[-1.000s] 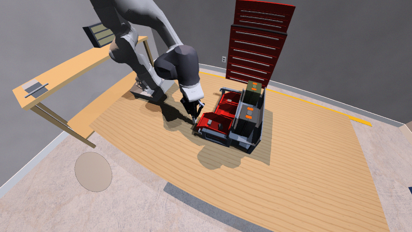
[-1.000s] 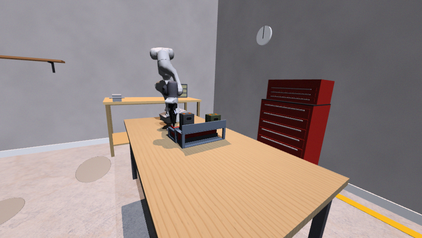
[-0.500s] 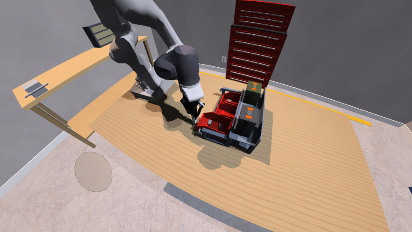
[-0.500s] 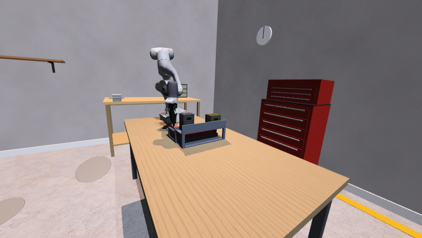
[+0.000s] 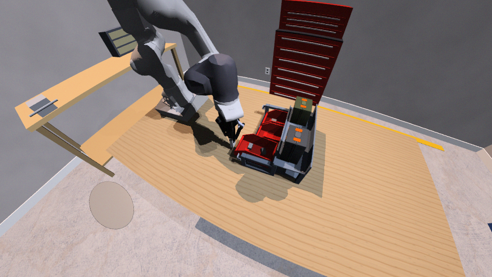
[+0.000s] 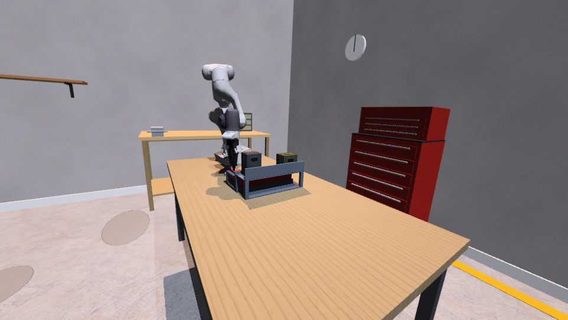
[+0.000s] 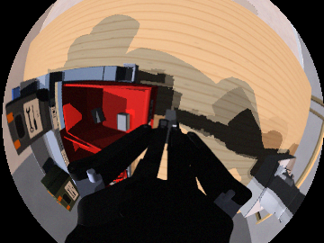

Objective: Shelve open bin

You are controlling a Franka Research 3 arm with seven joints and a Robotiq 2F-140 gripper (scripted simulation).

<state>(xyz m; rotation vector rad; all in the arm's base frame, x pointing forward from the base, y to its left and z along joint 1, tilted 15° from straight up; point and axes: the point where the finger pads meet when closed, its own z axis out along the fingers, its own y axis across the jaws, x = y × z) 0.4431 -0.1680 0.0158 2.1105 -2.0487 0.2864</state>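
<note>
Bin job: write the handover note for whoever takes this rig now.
Gripper: shut, nothing between the fingers, tips down at the front edge of the nearest red bin.
Bins: three red bins in a row on the grey shelf; the nearest has small parts in it and faces the arm. None on the table beside the shelf.
Done: the bin is on the shelf, apparently level.
Left: a last nudge inward; then back the arm away and check that all bins rest level, open fronts out.
</note>
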